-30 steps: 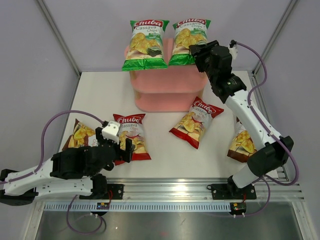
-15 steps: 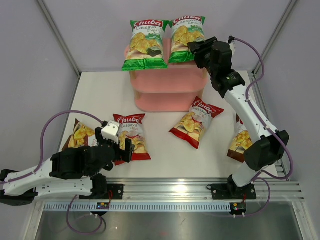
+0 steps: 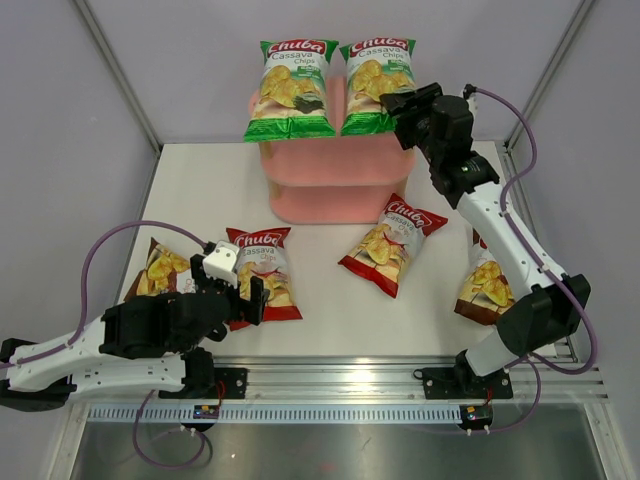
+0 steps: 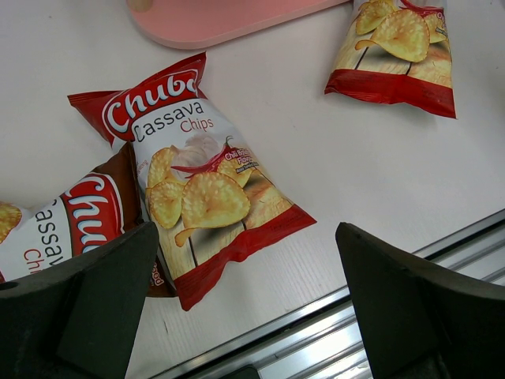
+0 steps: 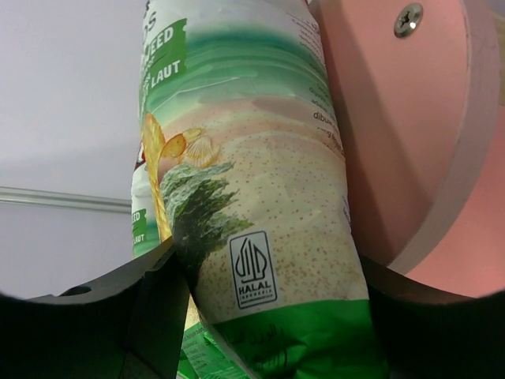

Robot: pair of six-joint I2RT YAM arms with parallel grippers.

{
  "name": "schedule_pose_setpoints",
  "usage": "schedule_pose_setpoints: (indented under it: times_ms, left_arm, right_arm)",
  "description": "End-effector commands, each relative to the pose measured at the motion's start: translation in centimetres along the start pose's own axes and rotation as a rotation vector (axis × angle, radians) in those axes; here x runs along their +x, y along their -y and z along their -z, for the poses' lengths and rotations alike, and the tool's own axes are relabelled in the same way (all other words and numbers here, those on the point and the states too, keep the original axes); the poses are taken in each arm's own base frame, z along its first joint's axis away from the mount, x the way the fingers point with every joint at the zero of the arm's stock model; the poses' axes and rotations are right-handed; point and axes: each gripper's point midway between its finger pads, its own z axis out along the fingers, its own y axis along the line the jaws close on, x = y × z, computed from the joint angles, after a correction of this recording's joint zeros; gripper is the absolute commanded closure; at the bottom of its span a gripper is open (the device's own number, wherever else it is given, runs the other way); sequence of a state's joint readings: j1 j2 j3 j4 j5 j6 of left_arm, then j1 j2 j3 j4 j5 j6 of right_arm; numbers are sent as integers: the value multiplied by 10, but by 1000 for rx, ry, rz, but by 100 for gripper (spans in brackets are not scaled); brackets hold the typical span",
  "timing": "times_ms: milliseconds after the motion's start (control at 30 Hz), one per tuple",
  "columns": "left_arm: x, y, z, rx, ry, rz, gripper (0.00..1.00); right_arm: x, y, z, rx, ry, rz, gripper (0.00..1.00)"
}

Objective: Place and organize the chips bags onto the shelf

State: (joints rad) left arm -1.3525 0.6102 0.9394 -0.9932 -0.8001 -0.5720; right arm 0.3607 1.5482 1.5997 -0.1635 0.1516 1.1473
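We see left green bag + right green bag side by side on top board of pink shelf. R tool sits round right green bag's low end; bag fills gap, we can't tell if gripped or loose. L tool wide open, well above red bag at bench front. Left brown bag partly under it. 2nd red bag mid bench, right brown bag at right edge.

- The shelf showed only parts of its pink boards from above; its posts and most lower tier surfaces were hidden.
- The right brown bag lay half behind the right arm.
- The left brown bag was cut by the wrist picture's left edge (only part of its logo showed).
- Whether the right gripper pinched the green bag could not be told.
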Motion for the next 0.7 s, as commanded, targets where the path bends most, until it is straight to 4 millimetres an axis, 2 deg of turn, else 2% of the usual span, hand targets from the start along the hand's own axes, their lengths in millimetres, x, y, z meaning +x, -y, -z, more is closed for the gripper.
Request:
schedule_pose_setpoints:
  times_ms: [0, 200, 233, 500, 567, 667]
  left_arm:
    - [-4, 2, -2, 2, 22, 15, 1]
    - [-3, 3, -3, 2, 19, 12, 1]
    - [-3, 3, -3, 2, 19, 11, 1]
    - [-3, 4, -3, 9, 16, 9, 1]
    - [-2, 4, -3, 9, 16, 10, 1]
    - [-2, 5, -3, 12, 16, 11, 1]
  right_arm:
    - [4, 4, 3, 24, -36, 8, 34]
    - [11, 2, 1, 52, -97, 62, 18]
    - [11, 6, 3, 72, -103, 78, 16]
    - [4, 11, 19, 101, -109, 113, 6]
    - [3, 14, 22, 113, -125, 132, 1]
    - [-1, 21, 27, 139, -131, 151, 0]
